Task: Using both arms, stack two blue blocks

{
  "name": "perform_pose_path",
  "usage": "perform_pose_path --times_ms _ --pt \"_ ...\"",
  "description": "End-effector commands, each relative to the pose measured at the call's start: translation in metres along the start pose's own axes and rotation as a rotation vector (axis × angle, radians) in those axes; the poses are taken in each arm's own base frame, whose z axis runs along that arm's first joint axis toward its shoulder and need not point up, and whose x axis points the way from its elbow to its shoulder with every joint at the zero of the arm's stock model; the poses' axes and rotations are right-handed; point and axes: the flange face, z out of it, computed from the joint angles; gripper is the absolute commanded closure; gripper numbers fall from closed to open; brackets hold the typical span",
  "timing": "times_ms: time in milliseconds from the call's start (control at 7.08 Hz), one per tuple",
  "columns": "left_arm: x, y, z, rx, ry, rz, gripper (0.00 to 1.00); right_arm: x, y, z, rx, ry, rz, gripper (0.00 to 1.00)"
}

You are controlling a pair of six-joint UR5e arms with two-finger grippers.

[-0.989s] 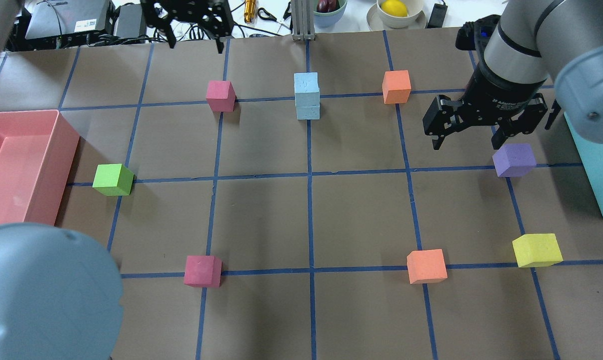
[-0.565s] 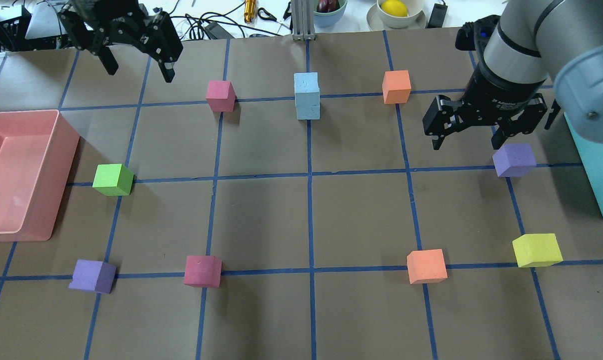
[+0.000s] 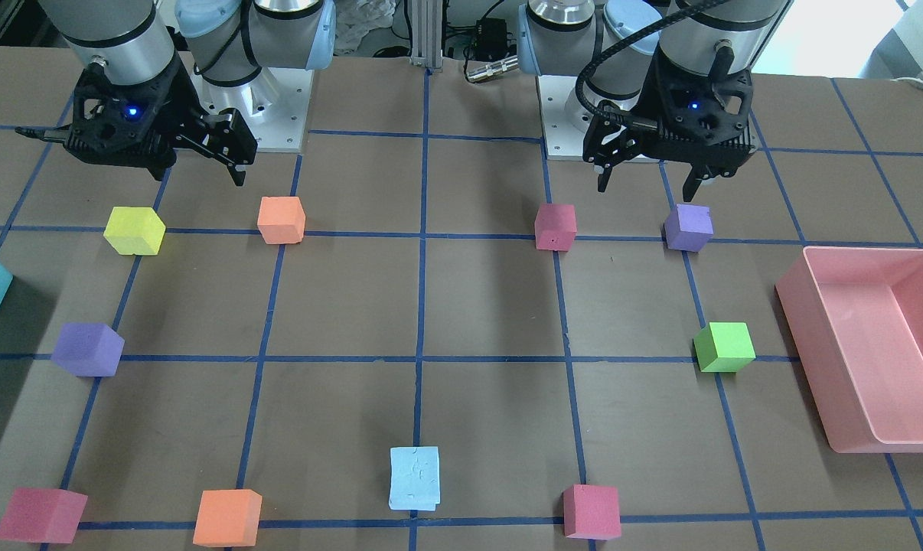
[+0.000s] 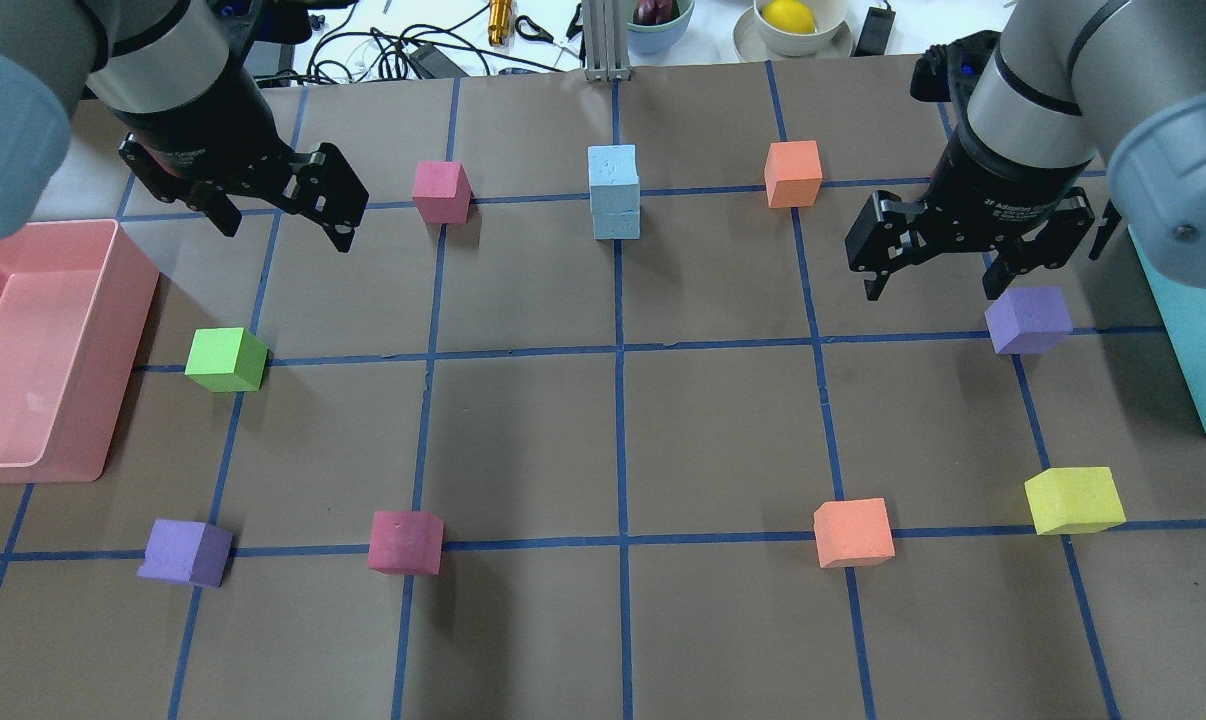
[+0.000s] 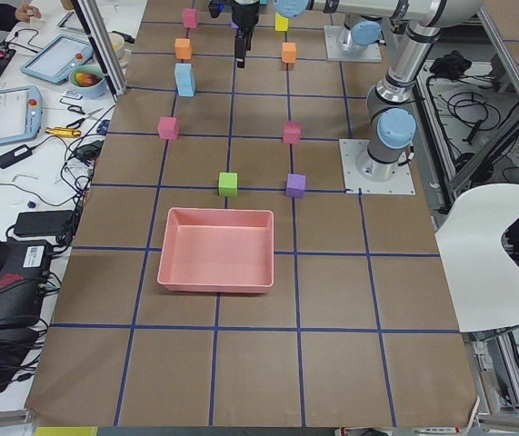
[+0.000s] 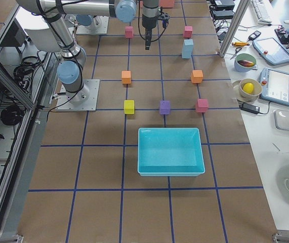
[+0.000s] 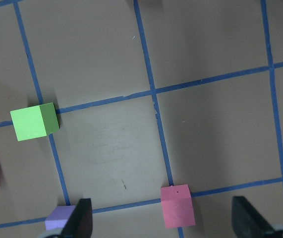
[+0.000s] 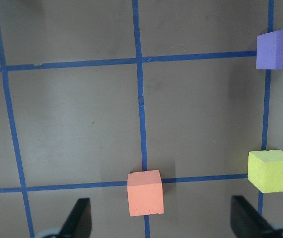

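The two pale blue blocks point(image 4: 613, 192) stand stacked one on the other at the far middle of the table, on a blue tape line. They also show in the front-facing view point(image 3: 414, 478). My left gripper point(image 4: 285, 228) is open and empty, hanging above the table left of the stack and past a pink cube point(image 4: 441, 190). My right gripper point(image 4: 931, 290) is open and empty, hanging right of the stack, beside a purple cube point(image 4: 1028, 318). Both wrist views show spread fingers point(image 7: 79, 220) point(image 8: 77, 218) with nothing between them.
A pink bin point(image 4: 123, 300) sits at the left edge and a teal bin point(image 4: 1198, 350) at the right edge. Loose cubes lie about: green point(image 4: 225, 358), orange point(image 4: 793, 172) point(image 4: 853, 532), yellow point(image 4: 1073, 500), pink point(image 4: 405, 541), purple point(image 4: 185, 551).
My left arm has swung from the table's far edge to the left and towards the robot, its gripper staying open. The right arm and the blue stack have not moved.
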Motion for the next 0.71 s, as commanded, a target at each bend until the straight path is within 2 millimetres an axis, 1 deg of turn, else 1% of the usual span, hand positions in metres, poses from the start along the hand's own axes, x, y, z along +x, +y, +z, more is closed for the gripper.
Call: perform_pose_path --times_ms 0,283,424,565 --pt "-0.0087 -0.0125 -0.0037 0.066 -0.006 -0.067 0.00 -0.0001 0.0000 -0.0002 0.001 -0.001 0.000 0.00" --pt "-0.0071 -0.0189 0.0013 0.098 -0.009 -0.069 0.00 0.0000 0.0001 0.0000 0.000 0.000 0.000 0.00" --pt "-0.0053 -0.0215 -0.0032 0.108 -0.010 -0.065 0.00 0.0000 0.0001 0.0000 0.000 0.000 0.000 0.00" --pt "-0.0059 -0.0176 -0.0057 0.106 -0.013 -0.065 0.00 0.0000 0.0003 0.0007 -0.002 0.000 0.000 0.00"
